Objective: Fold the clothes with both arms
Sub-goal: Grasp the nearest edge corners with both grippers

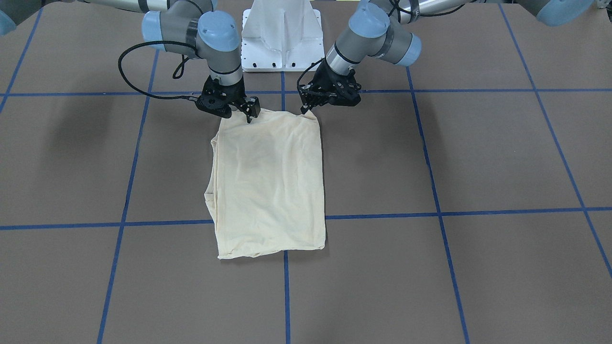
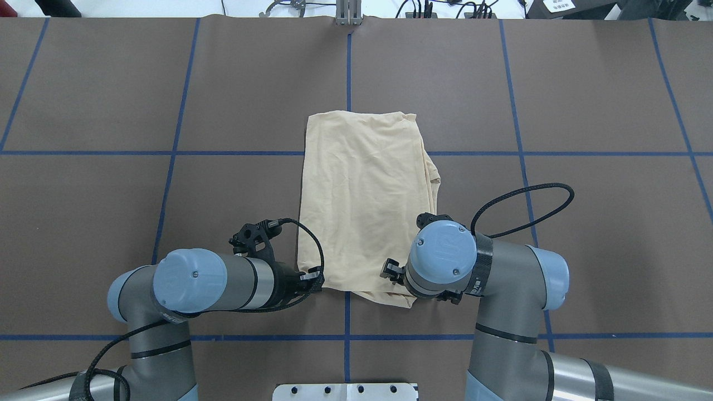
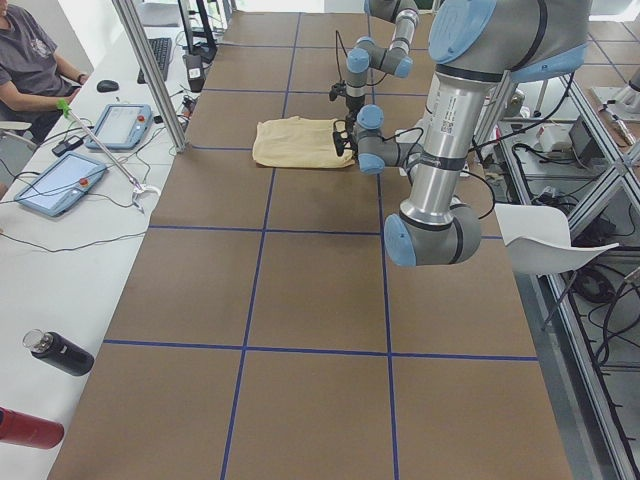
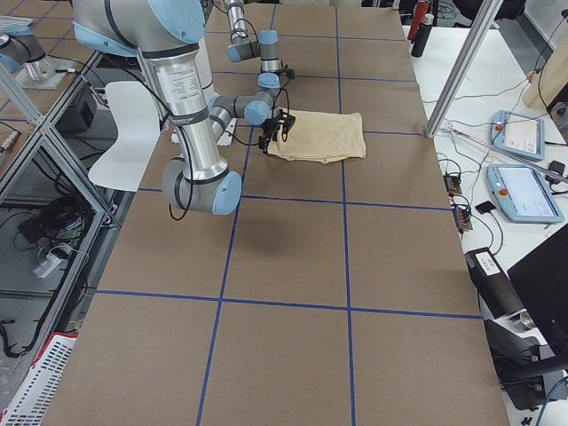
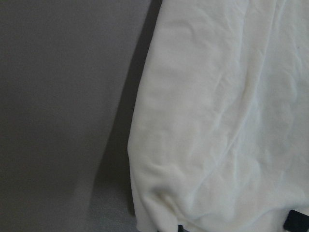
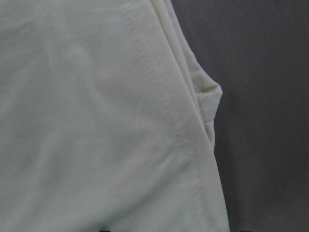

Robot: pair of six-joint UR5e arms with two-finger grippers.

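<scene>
The clothes are one pale cream shirt (image 1: 270,181) (image 2: 365,200), folded into a flat upright rectangle in the middle of the brown table; its print is hidden. My left gripper (image 1: 306,109) (image 2: 316,281) is low at the shirt's robot-side corner on my left. My right gripper (image 1: 249,116) (image 2: 390,273) is down at the other robot-side corner. Both wrist views are partly filled with cloth (image 5: 217,121) (image 6: 87,121), with dark fingertips (image 5: 294,222) at the bottom edge. The right gripper looks open, straddling the hem; the left is nearly shut, likely pinching the cloth.
The white pedestal base (image 1: 281,38) stands just behind the shirt. Blue tape lines (image 2: 348,317) grid the table. A side desk holds touch pendants (image 3: 60,183) and bottles (image 3: 60,352), with a seated person (image 3: 35,60). White curved panels of the robot's stand are on the robot side.
</scene>
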